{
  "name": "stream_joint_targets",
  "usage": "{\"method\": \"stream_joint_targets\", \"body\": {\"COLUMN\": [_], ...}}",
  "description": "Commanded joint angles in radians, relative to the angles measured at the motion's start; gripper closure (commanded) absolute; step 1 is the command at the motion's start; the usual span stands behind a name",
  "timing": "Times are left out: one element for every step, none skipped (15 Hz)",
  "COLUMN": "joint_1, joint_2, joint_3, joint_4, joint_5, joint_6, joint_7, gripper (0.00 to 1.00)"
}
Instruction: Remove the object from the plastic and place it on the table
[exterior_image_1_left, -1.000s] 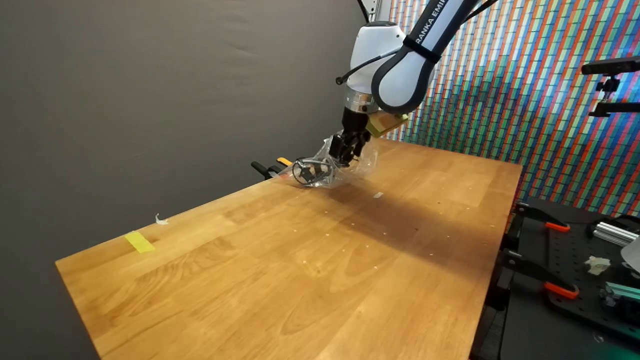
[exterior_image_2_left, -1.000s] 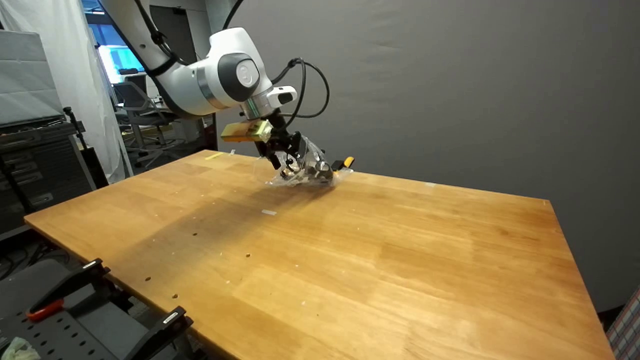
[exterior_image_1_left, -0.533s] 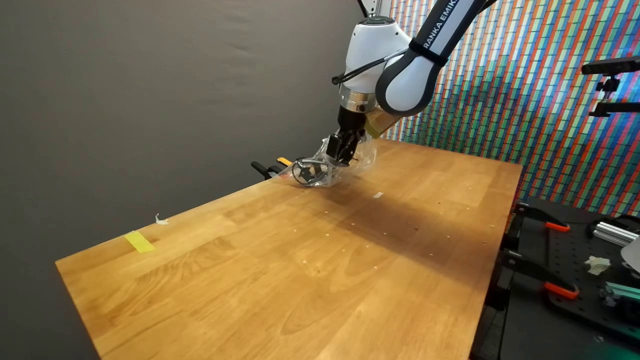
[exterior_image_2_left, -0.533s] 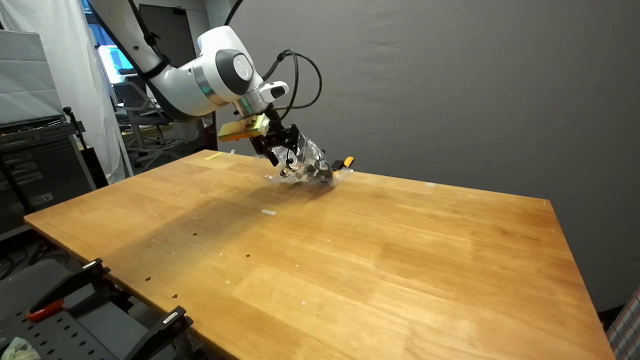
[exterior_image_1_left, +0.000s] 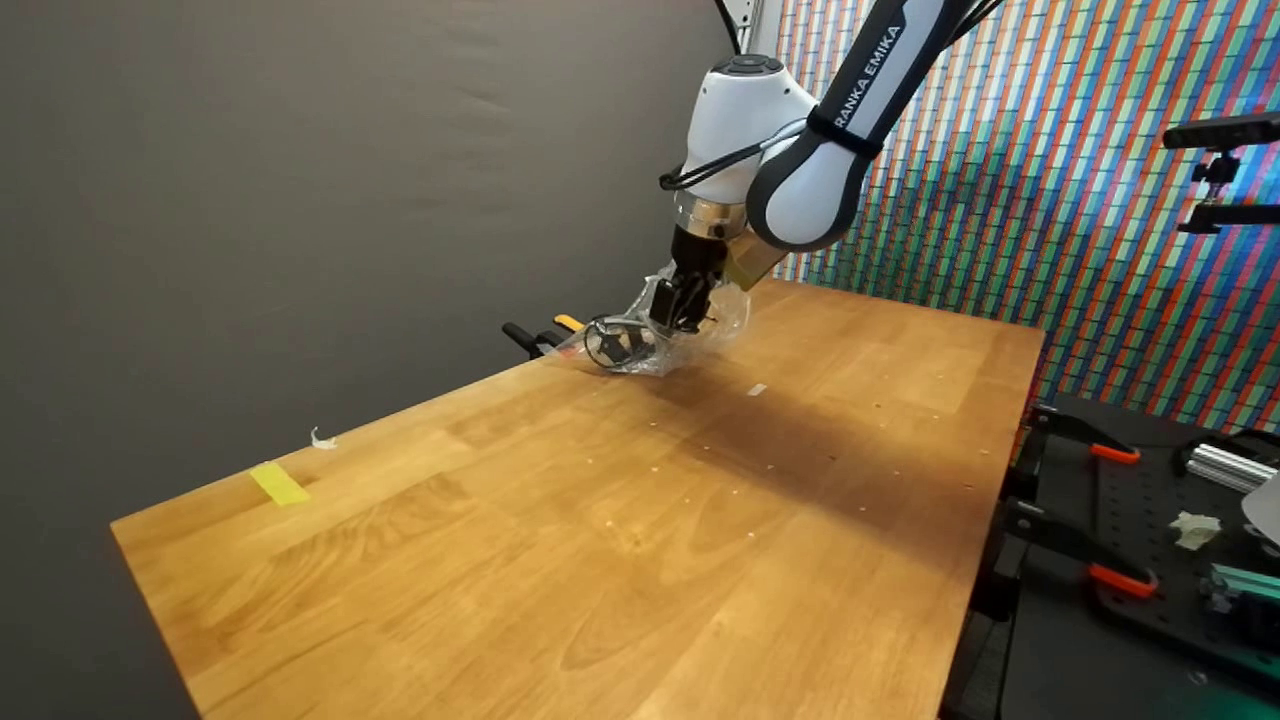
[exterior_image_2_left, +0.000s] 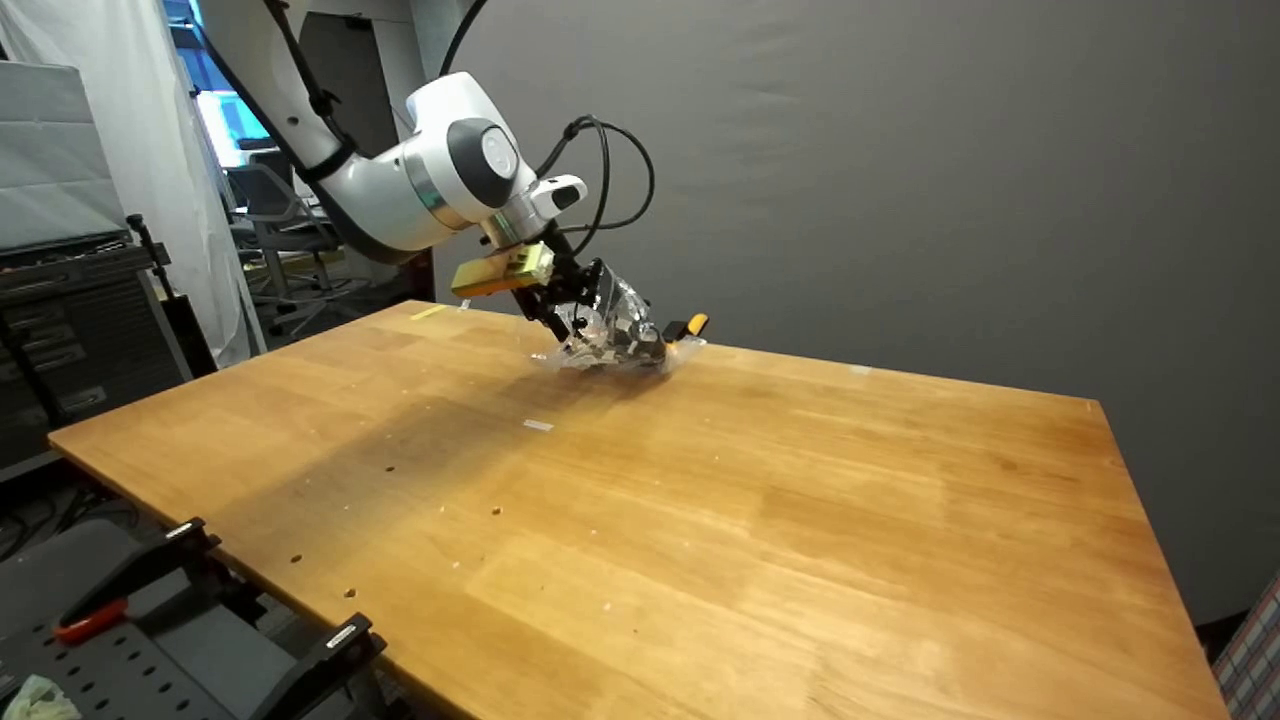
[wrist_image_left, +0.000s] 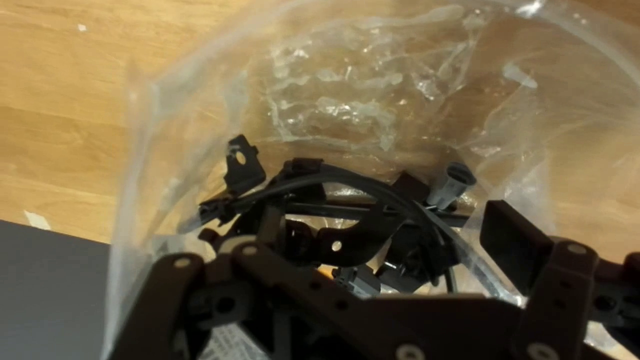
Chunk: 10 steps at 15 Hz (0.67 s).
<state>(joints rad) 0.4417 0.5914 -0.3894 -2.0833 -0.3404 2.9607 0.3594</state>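
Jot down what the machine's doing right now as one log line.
clear plastic bag: on wooden table | dark parts: inside bag | hand: open, at bag | removal: not yet done

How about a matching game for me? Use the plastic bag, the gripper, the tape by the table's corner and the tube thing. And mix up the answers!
Things:
1. Plastic bag
2. Gripper
3. Tape strip nearest a corner of the table
4. Hollow tube-shaped part, in the wrist view

Matches:
A. Yellow
B. Grey
C. See-through
D. Open

Right pairs: 1-C, 2-D, 3-A, 4-B
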Motion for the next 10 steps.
{"method": "stream_joint_targets", "body": {"joint_1": [0.046, 0.056, 0.055, 0.061, 0.057, 0.054, 0.065, 0.065, 0.061, 0.060], "joint_2": [0.045, 0.046, 0.049, 0.049, 0.047, 0.044, 0.043, 0.039, 0.038, 0.038], "joint_3": [-0.068, -0.081, -0.085, -0.093, -0.094, -0.094, -0.100, -0.099, -0.094, -0.093], "joint_4": [0.043, 0.043, 0.045, 0.047, 0.046, 0.045, 0.042, 0.039, 0.038, 0.037], "joint_5": [-0.021, -0.020, -0.015, -0.014, -0.012, -0.010, -0.011, -0.009, -0.005, -0.005], "joint_6": [0.048, 0.049, 0.051, 0.049, 0.046, 0.041, 0.036, 0.028, 0.019, 0.014], "joint_7": [0.013, 0.010, 0.004, 0.001, -0.007, -0.012, -0.004, -0.006, -0.008, -0.007], "gripper": [0.27, 0.34, 0.42, 0.51, 0.58, 0.67, 0.73, 0.82, 0.88, 0.94]}}
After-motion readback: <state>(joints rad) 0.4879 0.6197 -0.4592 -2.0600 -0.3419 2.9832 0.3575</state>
